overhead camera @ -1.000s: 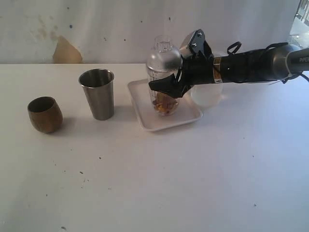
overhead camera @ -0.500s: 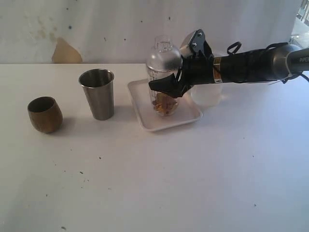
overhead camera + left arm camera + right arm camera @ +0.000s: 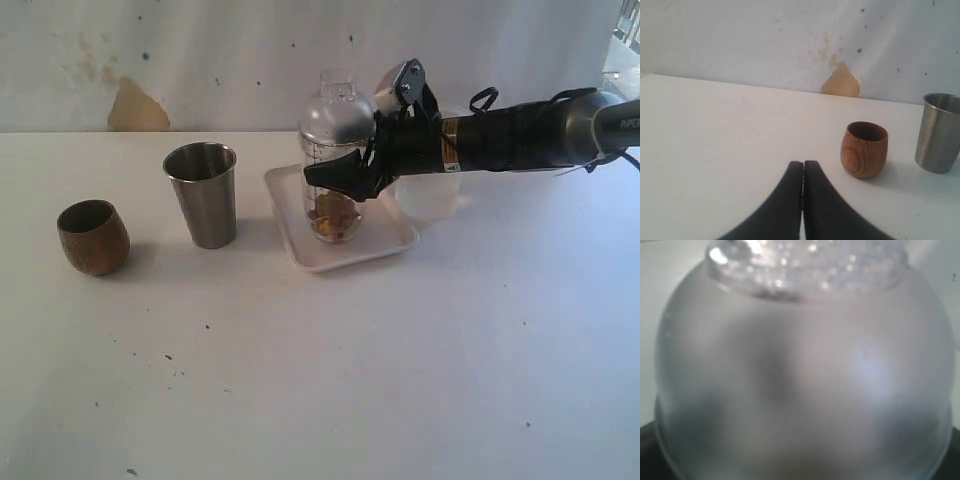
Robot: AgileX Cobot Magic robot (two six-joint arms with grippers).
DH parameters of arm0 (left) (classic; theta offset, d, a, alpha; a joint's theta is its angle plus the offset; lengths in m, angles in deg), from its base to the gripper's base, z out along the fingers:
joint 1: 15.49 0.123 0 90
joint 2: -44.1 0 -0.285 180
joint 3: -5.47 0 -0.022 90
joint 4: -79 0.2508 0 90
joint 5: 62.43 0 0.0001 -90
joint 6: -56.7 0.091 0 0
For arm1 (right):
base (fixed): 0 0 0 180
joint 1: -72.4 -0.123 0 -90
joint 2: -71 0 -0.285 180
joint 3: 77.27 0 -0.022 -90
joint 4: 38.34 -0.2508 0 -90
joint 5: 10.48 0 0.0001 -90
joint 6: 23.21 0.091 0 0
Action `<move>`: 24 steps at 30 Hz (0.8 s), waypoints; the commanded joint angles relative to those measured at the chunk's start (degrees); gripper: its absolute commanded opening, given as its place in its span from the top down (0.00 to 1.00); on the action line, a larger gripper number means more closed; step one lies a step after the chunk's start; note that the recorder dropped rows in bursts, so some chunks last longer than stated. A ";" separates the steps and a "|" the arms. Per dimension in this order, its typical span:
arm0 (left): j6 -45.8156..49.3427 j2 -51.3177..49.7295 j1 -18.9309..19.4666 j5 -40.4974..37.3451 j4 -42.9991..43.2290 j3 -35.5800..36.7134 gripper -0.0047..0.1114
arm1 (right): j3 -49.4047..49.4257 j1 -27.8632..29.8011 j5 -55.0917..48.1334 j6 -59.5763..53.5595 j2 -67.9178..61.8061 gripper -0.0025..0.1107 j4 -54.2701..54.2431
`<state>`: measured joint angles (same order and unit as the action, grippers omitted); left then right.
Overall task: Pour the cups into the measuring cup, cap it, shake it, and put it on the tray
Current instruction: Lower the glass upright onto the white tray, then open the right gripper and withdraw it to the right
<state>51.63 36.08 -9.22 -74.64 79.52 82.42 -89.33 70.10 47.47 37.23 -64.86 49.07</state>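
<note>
The measuring cup (image 3: 322, 208), with brownish contents at its bottom, stands upright over the white tray (image 3: 300, 250); I cannot tell whether its base touches the tray. The clear dome cap (image 3: 335, 110) sits on it and fills the right wrist view as a blurred cap (image 3: 800, 365). My right gripper (image 3: 340, 178) is shut around the cup's side, reaching in from the right. The steel tumbler (image 3: 203, 195) and the wooden cup (image 3: 93, 236) stand to the left. My left gripper (image 3: 803, 164) is shut and empty, short of the wooden cup (image 3: 864, 149) and steel tumbler (image 3: 938, 132).
A frosted translucent tumbler (image 3: 435, 195) stands just behind the tray's right end, under my right arm. A pale wall with a tan patch (image 3: 138, 108) closes the back of the white table.
The right gripper has carried the capped measuring cup slightly to the left over the tray. The two cups have not moved.
</note>
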 commanded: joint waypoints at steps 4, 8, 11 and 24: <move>0.00 0.22 -0.08 0.59 -0.07 0.27 0.95 | 0.05 -0.01 2.01 1.72 0.58 0.92 -2.55; 0.00 0.22 -0.08 0.59 -0.07 0.27 0.95 | 0.05 -0.01 -0.88 1.72 0.58 0.64 -2.55; 0.00 0.22 -0.08 0.59 -0.07 0.27 0.95 | 0.05 -0.01 -0.98 1.72 0.58 0.37 -2.55; 0.00 0.22 -0.08 0.59 -0.07 0.27 0.95 | 0.05 -0.01 -2.32 1.72 0.58 0.19 -2.55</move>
<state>51.63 36.08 -9.22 -74.64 79.52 82.42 -89.33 70.10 45.06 38.54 -64.86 47.58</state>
